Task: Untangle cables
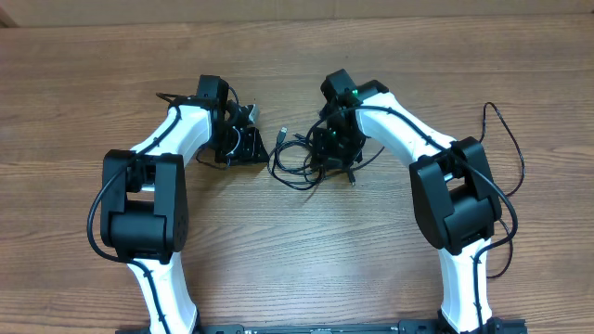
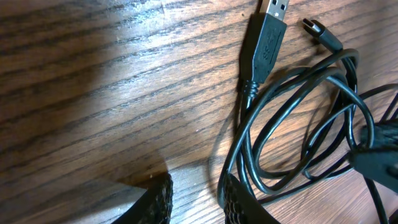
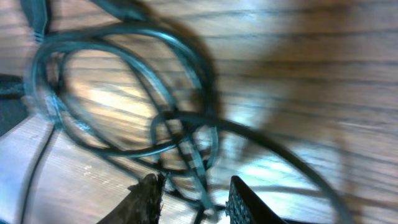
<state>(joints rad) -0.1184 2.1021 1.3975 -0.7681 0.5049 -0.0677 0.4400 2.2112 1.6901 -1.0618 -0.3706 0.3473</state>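
Cables (image 2: 244,134), tangled, pre-grasp: right gripper (image 3: 196,199) gaping astride them, left gripper (image 2: 196,202) gaping empty alongside; next likely pinch, then part

We count two arms (image 1: 158,162) (image 1: 422,153), two grippers (image 2: 196,202) (image 3: 189,199), one table (image 1: 297,264), one tangle of cables (image 1: 290,160) and three plugs (image 2: 264,43) (image 2: 320,31); how many cables, we cannot tell.
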